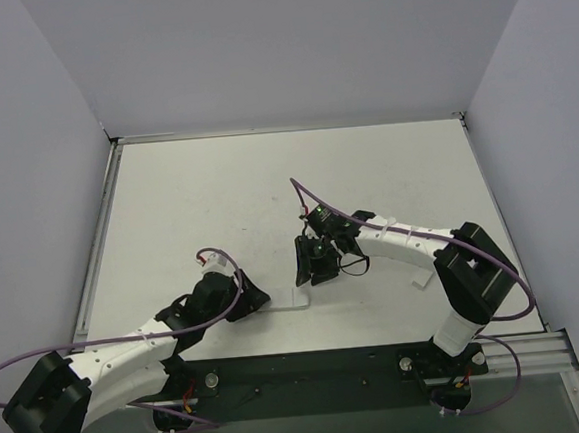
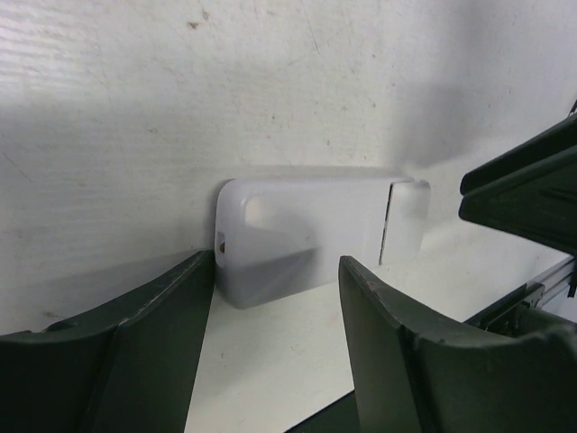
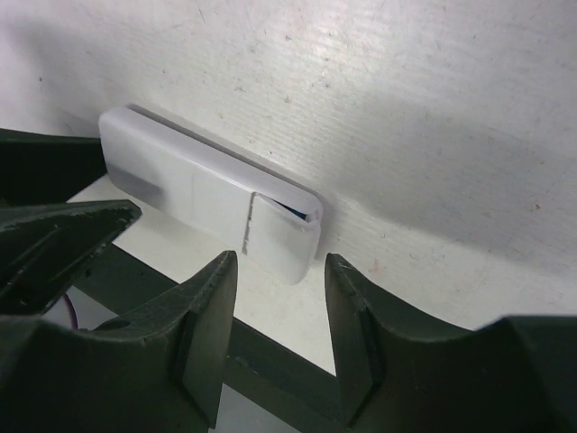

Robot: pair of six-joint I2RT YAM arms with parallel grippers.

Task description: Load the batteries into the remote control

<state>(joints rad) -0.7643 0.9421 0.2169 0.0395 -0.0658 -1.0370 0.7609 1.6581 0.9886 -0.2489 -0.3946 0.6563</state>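
The left fingers [image 2: 153, 347] stand apart and hold nothing. The remote control [image 2: 315, 225] lies flat just ahead of them, its long side running across. One end of it points at the right fingers [image 3: 203, 329], which are also apart and empty. Both arms are near it. It rests on the white surface [image 1: 217, 192], close to the front edge, with grey walls [image 1: 286, 46] around.
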